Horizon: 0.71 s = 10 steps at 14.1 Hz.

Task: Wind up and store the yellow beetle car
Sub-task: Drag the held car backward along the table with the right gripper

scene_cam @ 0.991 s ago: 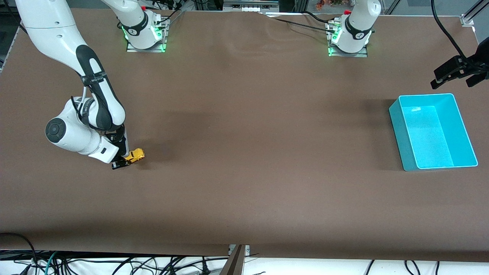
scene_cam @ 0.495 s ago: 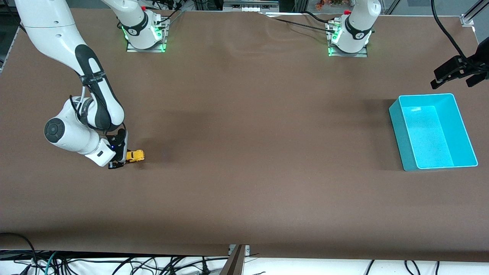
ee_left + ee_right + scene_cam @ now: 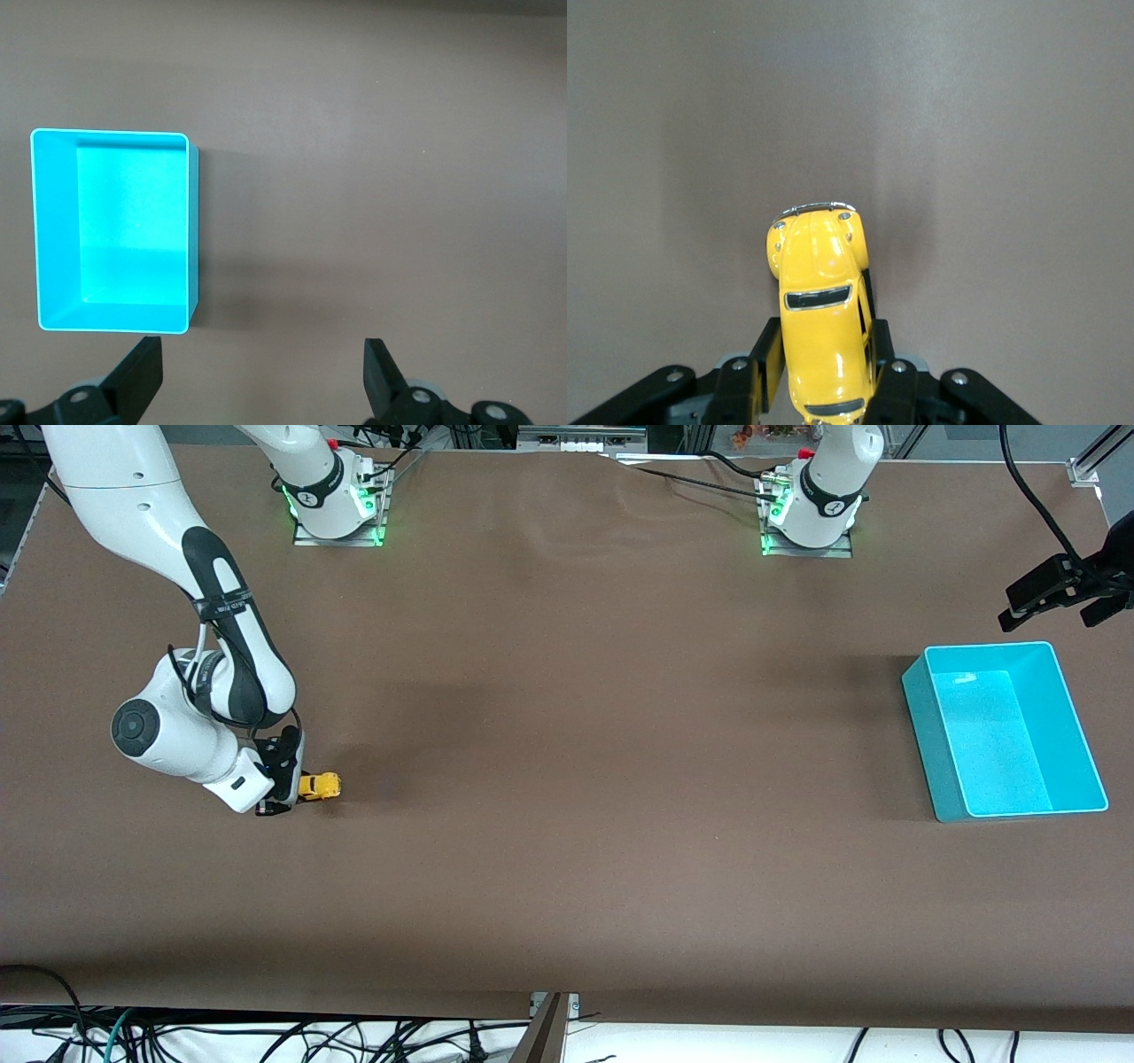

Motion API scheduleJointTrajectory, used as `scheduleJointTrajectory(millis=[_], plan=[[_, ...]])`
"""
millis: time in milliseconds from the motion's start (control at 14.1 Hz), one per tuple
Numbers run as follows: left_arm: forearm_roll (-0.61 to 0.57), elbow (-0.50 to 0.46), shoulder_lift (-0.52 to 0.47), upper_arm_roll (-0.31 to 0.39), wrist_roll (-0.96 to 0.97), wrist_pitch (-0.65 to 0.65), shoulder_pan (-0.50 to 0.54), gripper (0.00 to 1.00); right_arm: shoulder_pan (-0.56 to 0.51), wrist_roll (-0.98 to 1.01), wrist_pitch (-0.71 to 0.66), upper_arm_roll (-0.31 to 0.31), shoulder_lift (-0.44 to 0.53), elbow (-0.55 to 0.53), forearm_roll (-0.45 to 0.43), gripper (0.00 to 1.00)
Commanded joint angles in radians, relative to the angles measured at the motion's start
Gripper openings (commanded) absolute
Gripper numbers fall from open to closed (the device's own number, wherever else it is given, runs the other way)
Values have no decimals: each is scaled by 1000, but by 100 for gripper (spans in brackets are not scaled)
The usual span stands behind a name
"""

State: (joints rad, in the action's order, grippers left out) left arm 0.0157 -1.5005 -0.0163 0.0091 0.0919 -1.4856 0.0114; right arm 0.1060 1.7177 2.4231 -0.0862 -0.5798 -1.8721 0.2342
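Front view: right hand [image 3: 285, 790] pinching yellow car [image 3: 318, 785], now levelled and nudged along counter [image 3: 567, 779]; winding underway. Left hand [image 3: 261, 376] spread, waiting over cyan bin [image 3: 921, 717].

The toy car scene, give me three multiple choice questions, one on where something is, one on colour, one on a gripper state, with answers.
1. Where is the toy car?
A. In the bin
B. On the table at the right arm's end
C. Under the left gripper

2. What colour is the bin?
A. Cyan
B. Red
C. White

3. How is the right gripper?
A. Open, away from the car
B. Out of sight
C. Shut on the toy car

Answers:
1 B: the toy car sits on the table, away from the bin.
2 A: its walls are cyan.
3 C: the right gripper has fingers pressing both car sides; the left gripper waits open.
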Motion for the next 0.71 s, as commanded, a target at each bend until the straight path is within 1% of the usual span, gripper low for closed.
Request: scheduleJointTrajectory(millis=[0, 283, 637], plan=[[12, 29, 12, -1, -6, 16, 5, 100, 5, -13, -1, -15, -5, -36, 7, 29], [13, 28, 12, -3, -6, 16, 2, 100, -9, 2, -1, -38, -18, -39, 7, 29], [12, 29, 12, -3, -6, 16, 4, 100, -54, 10, 2, -44, -40, -39, 7, 29]])
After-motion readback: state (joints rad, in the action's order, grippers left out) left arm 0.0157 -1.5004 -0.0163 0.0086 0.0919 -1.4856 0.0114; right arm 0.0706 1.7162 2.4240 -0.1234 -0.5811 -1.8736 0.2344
